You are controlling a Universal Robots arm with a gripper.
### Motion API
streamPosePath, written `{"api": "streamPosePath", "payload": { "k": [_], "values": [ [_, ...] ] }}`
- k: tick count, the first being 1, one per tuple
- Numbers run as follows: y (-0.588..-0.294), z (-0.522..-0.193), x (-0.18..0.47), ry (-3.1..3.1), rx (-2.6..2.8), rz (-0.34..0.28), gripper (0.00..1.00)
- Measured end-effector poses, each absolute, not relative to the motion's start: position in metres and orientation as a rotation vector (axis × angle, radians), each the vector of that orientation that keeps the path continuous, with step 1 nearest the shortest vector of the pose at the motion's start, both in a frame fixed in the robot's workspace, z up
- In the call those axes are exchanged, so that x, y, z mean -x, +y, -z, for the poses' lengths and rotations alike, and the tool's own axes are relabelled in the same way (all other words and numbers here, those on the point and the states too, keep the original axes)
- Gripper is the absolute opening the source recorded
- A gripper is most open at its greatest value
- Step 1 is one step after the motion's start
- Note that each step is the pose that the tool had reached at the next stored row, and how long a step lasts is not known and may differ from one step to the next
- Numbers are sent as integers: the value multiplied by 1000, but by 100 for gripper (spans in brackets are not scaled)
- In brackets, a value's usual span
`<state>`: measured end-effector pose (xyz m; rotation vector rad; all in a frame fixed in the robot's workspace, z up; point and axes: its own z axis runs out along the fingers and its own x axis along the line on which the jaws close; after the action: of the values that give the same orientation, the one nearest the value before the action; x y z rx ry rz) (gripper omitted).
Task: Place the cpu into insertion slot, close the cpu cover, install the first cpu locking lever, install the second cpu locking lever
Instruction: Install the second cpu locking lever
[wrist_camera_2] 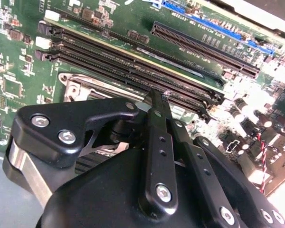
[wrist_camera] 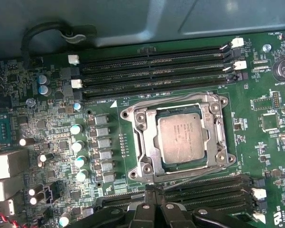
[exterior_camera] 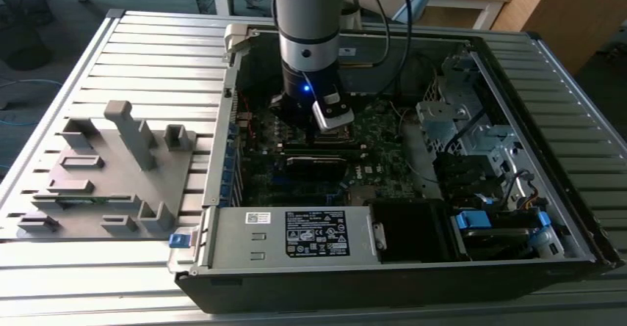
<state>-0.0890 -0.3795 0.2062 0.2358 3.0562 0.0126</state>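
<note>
In the first wrist view the cpu (wrist_camera: pixel 180 138) lies flat in its socket, its dull grey top showing through the window of the cpu cover (wrist_camera: pixel 143 142). The silvery cover frame lies down flat around the chip. Thin wire levers run along the socket's two long edges, one of them by the near memory slots (wrist_camera: pixel 199 172). My gripper (wrist_camera: pixel 154 191) hangs just beside the socket over those slots, fingers shut with nothing seen between them. The second wrist view shows the gripper (wrist_camera_2: pixel 156 99) closed to a point above the memory slots beside the cover (wrist_camera_2: pixel 76 90). In the exterior view the gripper (exterior_camera: pixel 319 133) hovers low over the motherboard.
The open computer case (exterior_camera: pixel 548 194) holds a grey power box with a white label (exterior_camera: pixel 313 234) at its near side and drive bays at the exterior view's right. A grey fixture plate (exterior_camera: pixel 108 172) lies on the slatted table at the left. Upright capacitors (wrist_camera: pixel 78 145) stand beside the socket.
</note>
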Motion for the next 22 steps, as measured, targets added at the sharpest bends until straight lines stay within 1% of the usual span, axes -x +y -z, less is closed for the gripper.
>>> {"api": "streamPosePath", "payload": {
  "k": [22],
  "values": [
    [-382, -201, 95, 3058, -238, -68, 10]
  ]
}}
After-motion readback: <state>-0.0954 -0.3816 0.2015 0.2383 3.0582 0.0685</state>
